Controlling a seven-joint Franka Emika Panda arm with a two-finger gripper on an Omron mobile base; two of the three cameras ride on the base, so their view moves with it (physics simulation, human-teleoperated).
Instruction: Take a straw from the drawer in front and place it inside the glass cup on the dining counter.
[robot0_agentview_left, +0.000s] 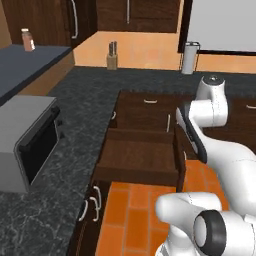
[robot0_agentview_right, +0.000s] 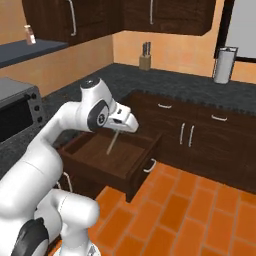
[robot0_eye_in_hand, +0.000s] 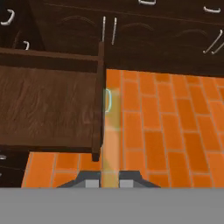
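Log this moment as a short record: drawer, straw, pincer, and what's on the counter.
drawer: pulled open, inside looks bare
straw: pinched at its top end in the pincer, hanging down over the floor just past the open drawer's front
pincer: shut on the straw, just past the drawer's front
black counter: knife block and paper towel roll by the back wall, microwave at the near left
floor: orange tiles

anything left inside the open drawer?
The drawer shows a bare wood floor in both base views; nothing lies on it. The straw hangs over the floor beside the drawer, pinched in the shut claw. The arm is just right of the drawer's right edge in the left base view.
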